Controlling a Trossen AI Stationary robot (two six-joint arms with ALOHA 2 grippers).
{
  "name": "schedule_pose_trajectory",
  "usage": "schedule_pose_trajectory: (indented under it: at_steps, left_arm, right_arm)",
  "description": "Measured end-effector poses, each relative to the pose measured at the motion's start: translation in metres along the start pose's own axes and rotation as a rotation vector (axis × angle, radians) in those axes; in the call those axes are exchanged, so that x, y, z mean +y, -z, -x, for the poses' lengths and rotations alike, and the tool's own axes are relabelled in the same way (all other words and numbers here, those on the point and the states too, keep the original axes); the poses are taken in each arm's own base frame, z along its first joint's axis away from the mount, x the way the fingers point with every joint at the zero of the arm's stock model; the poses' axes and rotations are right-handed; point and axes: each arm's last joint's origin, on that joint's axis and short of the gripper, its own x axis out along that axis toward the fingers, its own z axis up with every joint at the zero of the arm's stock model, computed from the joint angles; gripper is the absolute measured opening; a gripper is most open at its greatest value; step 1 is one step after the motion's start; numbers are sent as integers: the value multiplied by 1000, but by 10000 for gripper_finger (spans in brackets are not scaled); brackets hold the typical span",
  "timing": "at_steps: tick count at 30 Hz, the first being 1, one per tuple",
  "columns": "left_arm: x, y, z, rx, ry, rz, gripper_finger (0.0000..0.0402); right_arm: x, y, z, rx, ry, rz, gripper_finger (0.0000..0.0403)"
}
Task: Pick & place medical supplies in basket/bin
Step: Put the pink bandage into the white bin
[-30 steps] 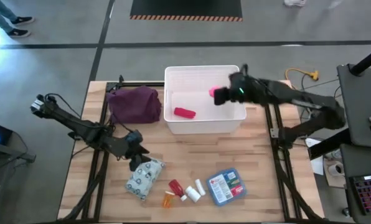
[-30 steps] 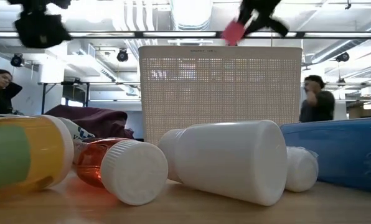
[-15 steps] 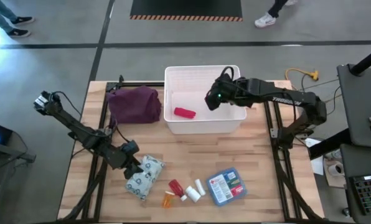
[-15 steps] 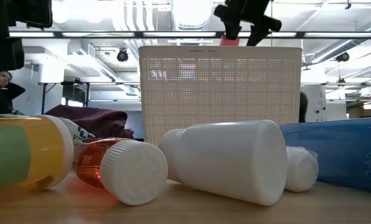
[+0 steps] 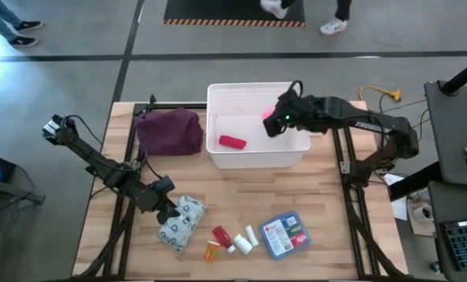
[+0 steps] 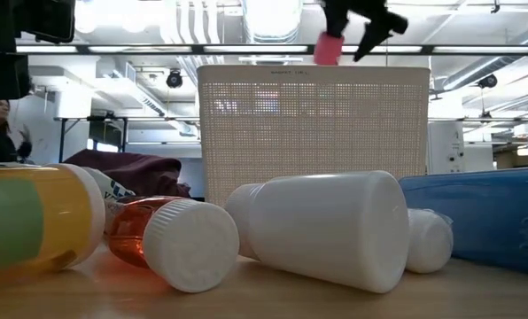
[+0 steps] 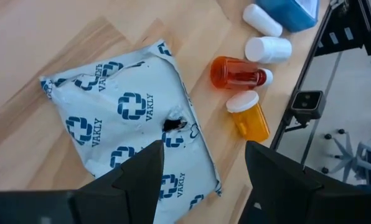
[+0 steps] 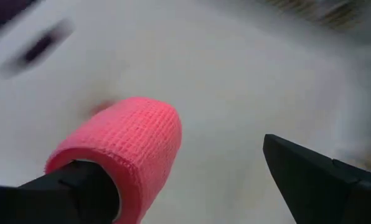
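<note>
Right tool (image 5: 276,124): jaws spread, pink tape roll (image 8: 120,148) against one finger, same height as 0.5 s ago, over white bin (image 5: 218,157). Release imminent, prob. Left tool (image 5: 168,210): spread above patterned pouch (image 7: 139,137).

Pink tape roll (image 8: 120,146) looks woven, rough; white bin (image 5: 253,157) perforated plastic.

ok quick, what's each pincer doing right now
Left pincer: open, empty, hovering over the patterned pouch.
Right pincer: above the white bin; pink tape roll on one finger, open.
</note>
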Motion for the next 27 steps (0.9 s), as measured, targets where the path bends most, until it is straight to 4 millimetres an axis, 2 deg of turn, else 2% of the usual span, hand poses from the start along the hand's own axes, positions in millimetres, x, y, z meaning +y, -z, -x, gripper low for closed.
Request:
schedule_pose_trajectory:
  at_steps: [2,3,7,9,12,13,14,16,19,21,24,26,27]
  left_arm:
    - [0,0,0,0,0,1,208]
    - [0,0,0,0,1,1,208]
    - [0,0,0,-1,2,2,208]
    - [-1,0,1,-1,6,2,208]
    - [-3,-1,2,-3,13,3,208]
    - [-4,-1,2,-5,15,3,208]
    - [-5,-2,3,-8,21,3,208]
    - [-5,-2,3,-8,21,3,208]
    - [-5,-2,3,-8,19,2,208]
    - [-4,-1,2,-7,17,1,208]
    - [-5,-2,3,-12,22,1,208]
    - [-5,-2,3,-15,23,2,208]
    - [-6,-2,3,-22,27,3,208]
  right_arm:
    - [-5,-5,-11,163,-139,-54,342]
    - [-7,-8,-17,183,-149,-86,339]
    - [-17,-23,-24,137,-127,-146,330]
    - [-23,-28,-23,84,-41,-168,329]
    - [-27,-34,-29,202,-99,-75,329]
    - [-31,-34,-31,219,-28,-87,329]
    - [-29,-30,-32,243,17,-74,329]
    - [-22,-34,-35,342,-71,21,329]
    - [-9,-34,-47,297,12,-44,329]
    - [-1,-46,-48,347,-213,97,329]
    - [10,-56,-47,271,-212,-29,329]
    - [10,-69,-50,275,-302,28,329]
    - [10,-75,-50,221,-264,2,329]
